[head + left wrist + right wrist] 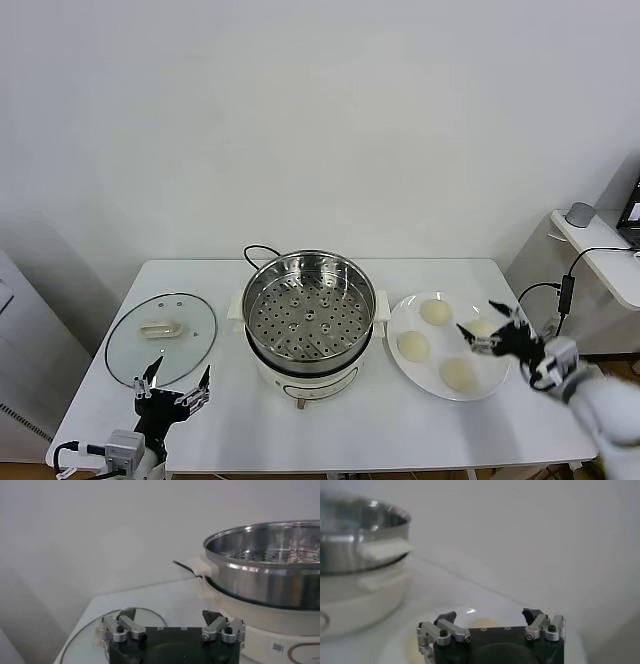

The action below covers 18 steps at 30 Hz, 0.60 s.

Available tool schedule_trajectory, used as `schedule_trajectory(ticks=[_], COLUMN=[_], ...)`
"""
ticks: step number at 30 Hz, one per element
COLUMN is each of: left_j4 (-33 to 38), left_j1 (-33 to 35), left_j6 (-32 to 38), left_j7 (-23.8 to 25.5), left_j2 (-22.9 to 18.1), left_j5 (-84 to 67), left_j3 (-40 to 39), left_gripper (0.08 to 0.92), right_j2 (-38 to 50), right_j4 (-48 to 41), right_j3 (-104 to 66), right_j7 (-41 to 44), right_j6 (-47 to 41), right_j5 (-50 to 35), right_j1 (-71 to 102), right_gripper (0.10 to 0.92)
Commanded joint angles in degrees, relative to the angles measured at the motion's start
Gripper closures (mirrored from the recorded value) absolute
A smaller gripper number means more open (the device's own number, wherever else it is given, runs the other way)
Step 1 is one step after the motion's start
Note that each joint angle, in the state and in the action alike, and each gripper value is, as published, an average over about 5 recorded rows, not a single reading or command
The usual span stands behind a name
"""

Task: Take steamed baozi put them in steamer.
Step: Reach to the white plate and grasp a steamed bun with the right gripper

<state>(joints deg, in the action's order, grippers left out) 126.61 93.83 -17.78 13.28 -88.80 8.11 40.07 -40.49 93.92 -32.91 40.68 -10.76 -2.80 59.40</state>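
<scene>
The steamer (308, 318) stands mid-table, a shiny steel pot with an empty perforated tray. Several cream-white steamed baozi lie on a white plate (397, 322) to its right: one at the back (435, 312), one toward the steamer (413, 346), one at the front (458, 374). My right gripper (483, 325) hovers open over the plate's right side, above a further bun that it partly hides. That bun (485, 622) peeks out between the open right gripper (490, 616) fingers. My left gripper (180, 372) waits open near the table's front left, the steamer (270, 575) beyond it.
A round glass lid (160, 335) lies flat left of the steamer, just beyond the left gripper (170, 617). The steamer's black cord (258, 250) runs off behind it. A side table (600, 255) with cables stands past the table's right edge.
</scene>
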Motion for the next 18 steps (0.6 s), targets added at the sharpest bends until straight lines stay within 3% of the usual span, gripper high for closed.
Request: schedule_trajectory(ticks=[1, 8, 18], left_j4=[1.4, 2.0, 2.4], left_j1=[0.3, 0.7, 2.1], left_j6=[0.0, 0.1, 0.3], left_j7=[0.1, 0.1, 0.0], left_j2=[-0.5, -1.0, -2.7], left_j5=[0.4, 0.2, 0.2], left_j3=[0.2, 0.9, 1.7], left_gripper=[0.177, 0.177, 0.177], right_j2=[11.4, 5.3, -8.3], right_j4=[-13.6, -24.4, -36.4], right_j3=[24.6, 49.3, 57.2], right_j7=[29.7, 34.9, 36.2], right_j6=[3.3, 8.4, 12.7], right_j5=[23.1, 26.0, 31.8], right_j1=[-36.9, -58.4, -60.1], right_gripper=[0.203, 0.203, 0.203])
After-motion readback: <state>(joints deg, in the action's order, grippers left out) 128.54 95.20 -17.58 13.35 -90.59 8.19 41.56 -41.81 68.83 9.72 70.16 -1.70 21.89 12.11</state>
